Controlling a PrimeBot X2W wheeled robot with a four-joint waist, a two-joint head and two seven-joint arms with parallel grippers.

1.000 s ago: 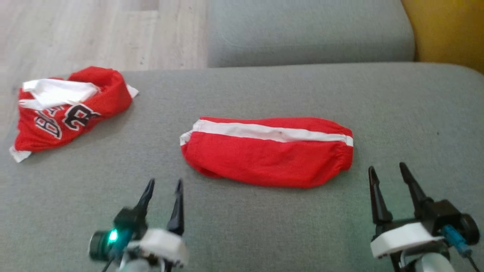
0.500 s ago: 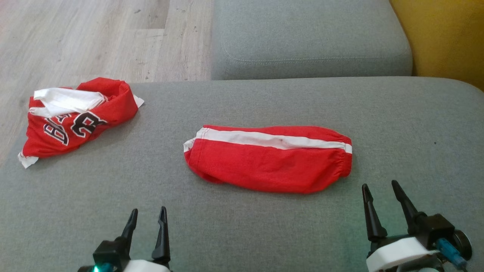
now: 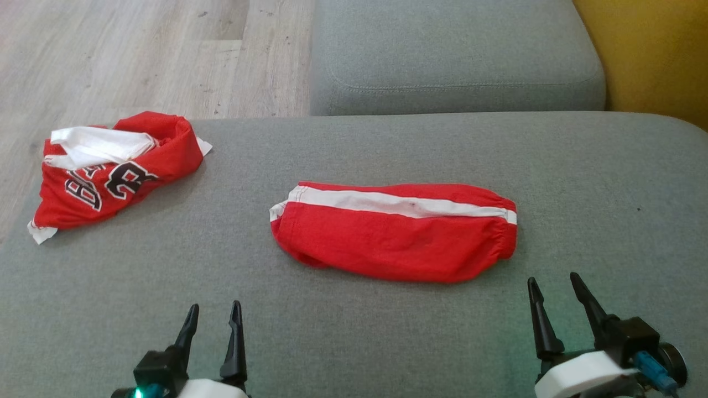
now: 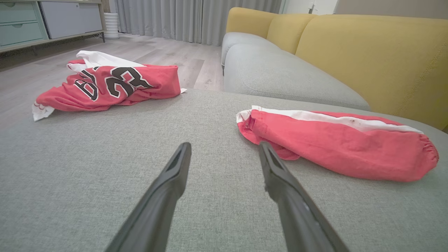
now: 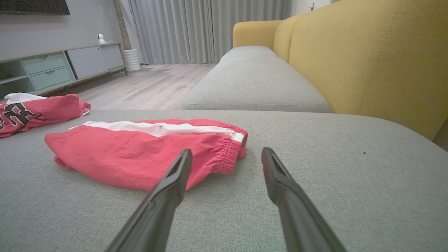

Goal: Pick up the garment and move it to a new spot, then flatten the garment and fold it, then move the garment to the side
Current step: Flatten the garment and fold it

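Some jersey (image 3: 119,174) lettering hides in folds; left tool (image 3: 215,305) base cropped.

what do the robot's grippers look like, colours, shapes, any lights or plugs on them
Both the left gripper and the right gripper have two long black fingers that taper to points. They are set on a black block with a white collar behind it. The left one carries a glowing green light, and the right one has a blue plug at its side.

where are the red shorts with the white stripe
Head view: the red shorts lie mid-cushion on the grey sofa, just beyond the right gripper, lettered jersey off to their left.
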